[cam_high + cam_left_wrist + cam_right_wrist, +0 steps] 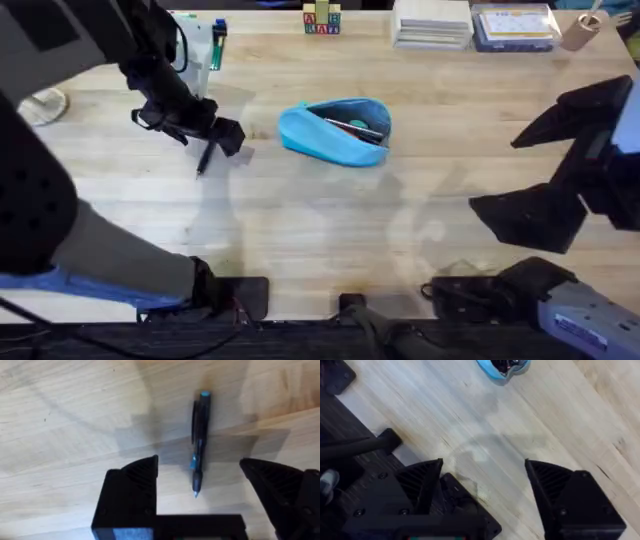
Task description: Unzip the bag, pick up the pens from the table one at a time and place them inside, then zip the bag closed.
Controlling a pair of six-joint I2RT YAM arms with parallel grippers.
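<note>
— Gripper (197,490) on my left arm is spread wide, a finger on each side of a pen (199,442) lying flat on the desk (60,420). Nothing is pinched yet; from above, the pen (204,160) pokes out just below that gripper (205,135).

— And the bag?

— My bag (335,132) sits near the middle of the desk (320,230), well apart from the pen, to its right. Its zipper is open, and at least one dark pen (350,128) lies inside, beside something red I can't make out.

— So unzipping is finished?

— I judge so, and part of the loading too. This pen is the one loose on the desk that I can see.

— Your other side?

— My right gripper (482,477) hangs above bare desk, fingers wide apart and holding nothing, with the bag (502,367) far off.

— What's left?

— Closing on this pen, carrying it over, dropping it in, then zipping shut.
</note>
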